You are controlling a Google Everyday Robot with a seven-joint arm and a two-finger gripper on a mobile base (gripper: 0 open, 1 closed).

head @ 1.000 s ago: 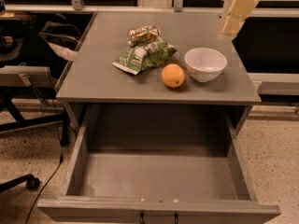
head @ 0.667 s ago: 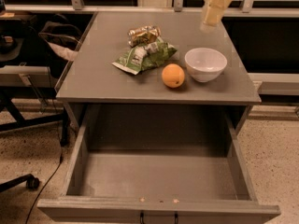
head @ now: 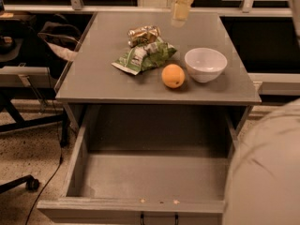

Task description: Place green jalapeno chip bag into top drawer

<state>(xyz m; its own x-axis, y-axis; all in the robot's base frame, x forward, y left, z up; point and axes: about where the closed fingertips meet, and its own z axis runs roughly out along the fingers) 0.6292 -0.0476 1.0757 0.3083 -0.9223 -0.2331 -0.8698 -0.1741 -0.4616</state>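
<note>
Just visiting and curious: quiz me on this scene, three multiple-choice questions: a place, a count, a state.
1. Where is the green jalapeno chip bag? A on the floor; B on the table, beside the orange; C on a shelf.
2. How many things lie on the table? A two; B four; C six.
3. The top drawer is: A pulled open; B shut; C missing.
Answers: B, it lies there, the end effector hanging above the table's far edge; B, can, bag, orange, bowl; A, its inside shows.

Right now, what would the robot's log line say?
claw: over far side of table | green jalapeno chip bag: on table beside orange | top drawer: open, bag not inside
</note>
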